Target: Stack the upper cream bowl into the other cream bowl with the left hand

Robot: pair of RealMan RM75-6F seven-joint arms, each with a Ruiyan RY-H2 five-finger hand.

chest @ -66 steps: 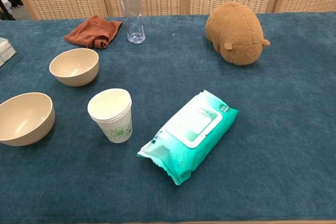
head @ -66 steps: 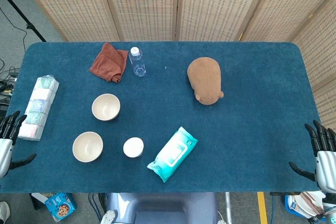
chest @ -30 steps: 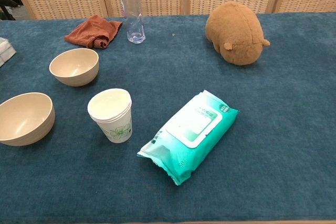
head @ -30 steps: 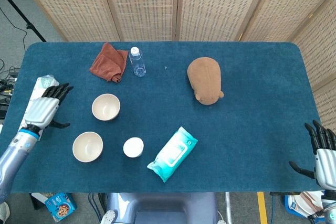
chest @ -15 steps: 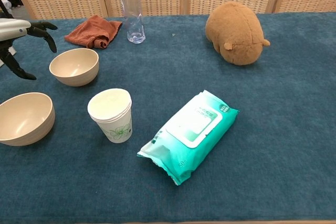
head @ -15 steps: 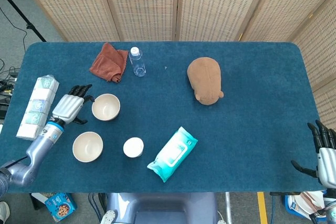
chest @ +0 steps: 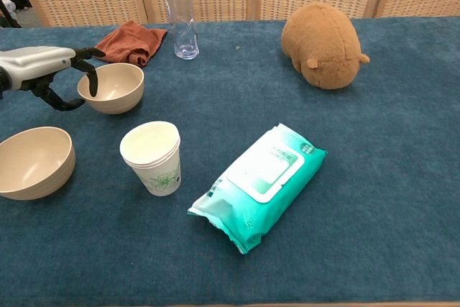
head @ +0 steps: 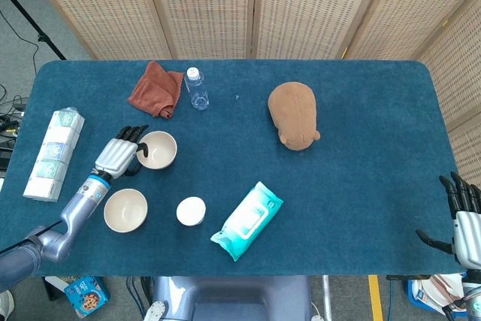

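The upper cream bowl [head: 159,149] [chest: 115,88] sits on the blue table, left of the middle. My left hand [head: 119,155] [chest: 42,67] grips its left rim, with fingers hooked inside and the thumb outside against the wall. The other cream bowl [head: 125,210] [chest: 32,162] stands empty just in front of it, just right of my left forearm in the head view. My right hand [head: 462,216] hangs off the table's front right corner with its fingers spread and holding nothing; the chest view does not show it.
A paper cup [head: 191,210] [chest: 152,157] stands right of the lower bowl, with a teal wipes pack [head: 246,220] [chest: 260,183] beyond it. Behind lie a brown cloth [head: 156,89], a water bottle [head: 197,89] and a brown plush [head: 294,115]. Tissue packs [head: 54,154] lie at the left edge.
My left hand came in from the table's left edge, reached the upper bowl and closed on its rim. The bowl shifted slightly right. The right hand stayed put.
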